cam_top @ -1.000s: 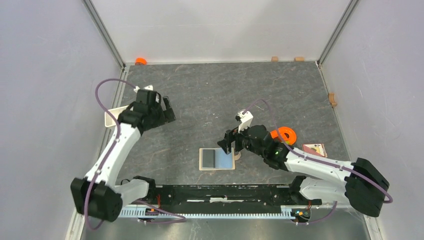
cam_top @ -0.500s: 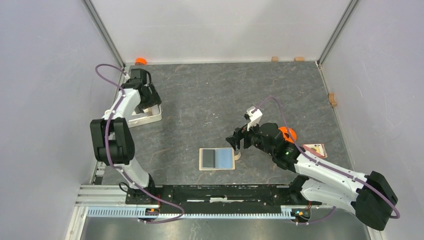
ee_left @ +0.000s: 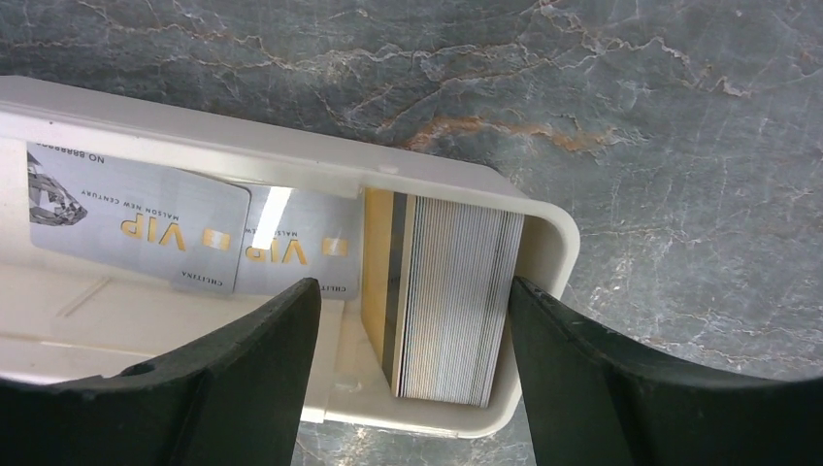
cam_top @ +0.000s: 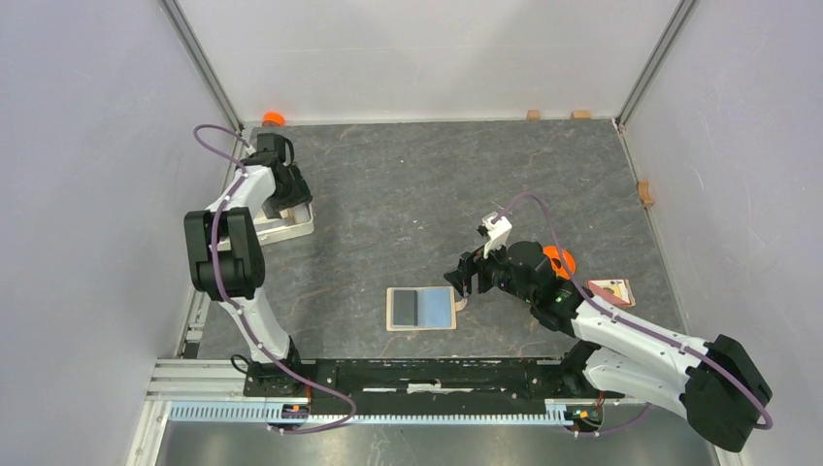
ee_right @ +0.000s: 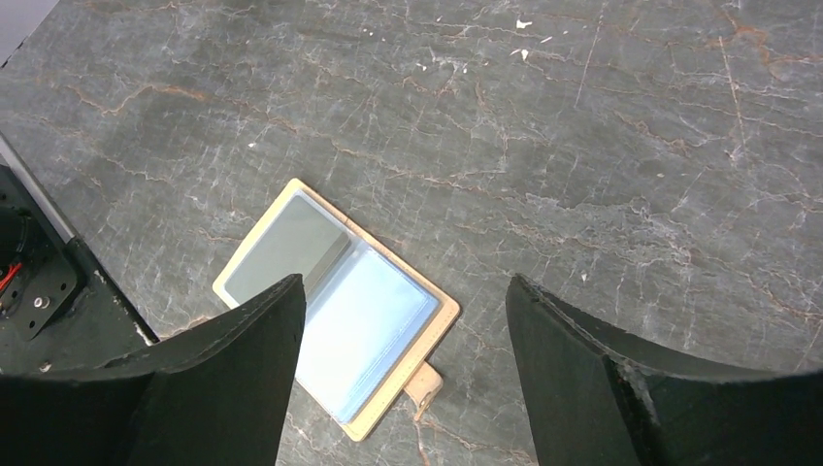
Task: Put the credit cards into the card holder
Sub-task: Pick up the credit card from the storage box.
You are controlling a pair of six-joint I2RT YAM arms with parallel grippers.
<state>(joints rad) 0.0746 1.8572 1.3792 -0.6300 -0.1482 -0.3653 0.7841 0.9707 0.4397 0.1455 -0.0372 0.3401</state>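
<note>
Left wrist — credit cards (ee_left: 451, 296) edge-on in tray (ee_left: 291, 160), two more lying face-up beside them

The left arm (cam_top: 225, 254) rises from its base at the near edge, bends at a dark elbow and reaches away to the far left, wrist angled downward. The left pincer (ee_left: 408, 296) points down, its two dark fingers spread wide apart, gripping nothing. The right arm (cam_top: 631, 330) stretches low from the near right toward the centre. The right pincer (ee_right: 403, 291) hangs with fingers parted wide, also holding nothing.
</note>
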